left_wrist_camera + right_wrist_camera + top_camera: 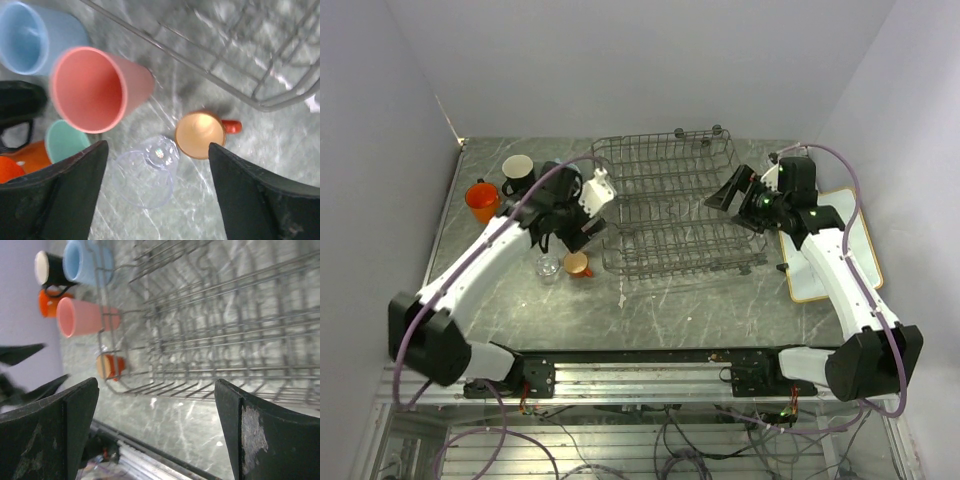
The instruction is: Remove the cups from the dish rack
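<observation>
While the left tool [157, 147] and right tool [156, 385] both hang spread wide, the cups stand on the surface [670, 310] left of the dish rack [680, 205].
The left tool hovers over the clear glass [145, 172] and tiny orange cup [200, 135], which sit just off the rack's near-left corner. The pink tumbler [95, 90], light blue mug [30, 40], pale green cup [65, 142], black mug [20, 105] and orange mug [25, 160] cluster toward the surface's left edge. The right tool hangs by the rack's right side, gripping nothing.
</observation>
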`<state>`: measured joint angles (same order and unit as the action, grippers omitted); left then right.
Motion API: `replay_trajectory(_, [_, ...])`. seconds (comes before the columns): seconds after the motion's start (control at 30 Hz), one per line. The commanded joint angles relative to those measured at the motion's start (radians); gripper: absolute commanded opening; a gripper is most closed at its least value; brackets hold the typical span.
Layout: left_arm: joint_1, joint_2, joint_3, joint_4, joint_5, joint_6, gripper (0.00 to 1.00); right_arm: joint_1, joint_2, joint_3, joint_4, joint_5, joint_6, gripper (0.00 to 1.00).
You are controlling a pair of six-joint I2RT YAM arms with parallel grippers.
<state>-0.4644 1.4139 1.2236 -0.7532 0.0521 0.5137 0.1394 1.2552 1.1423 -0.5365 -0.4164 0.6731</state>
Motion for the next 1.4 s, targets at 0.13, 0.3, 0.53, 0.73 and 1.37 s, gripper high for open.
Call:
replay_trajectory(0.13, [0.031, -0.342, -0.287, 0.477, -0.147, -0.145, 1.0, -0.009, -0.245, -0.206, 0.139, 0.545, -0.188, 1.0])
replay_trajectory(0.3, [0.059, -0.45, -0.42, 0.472, -0.143, -0.209, 1.0, 0.006, -0.275, -0.303, 0.211, 0.704, -0.318, 1.0])
replay_trajectory(0.53, [0.26, -0.598, -0.726, 0.755, -0.031, -0.398, 0.99, 0.006, -0.289, -0.384, 0.254, 0.832, -0.266, 1.0])
replay_trajectory(0.73, [0.393, -0.599, -0.902, 0.899, 0.028, -0.442, 0.99, 0.006, -0.388, -0.452, 0.206, 1.001, -0.054, 1.0])
replay_trajectory(1.37, [0.472, -1.039, -1.185, 0.964, 0.011, -0.484, 0.82, 0.006, -0.669, -0.879, 0.595, 1.047, -0.449, 1.0])
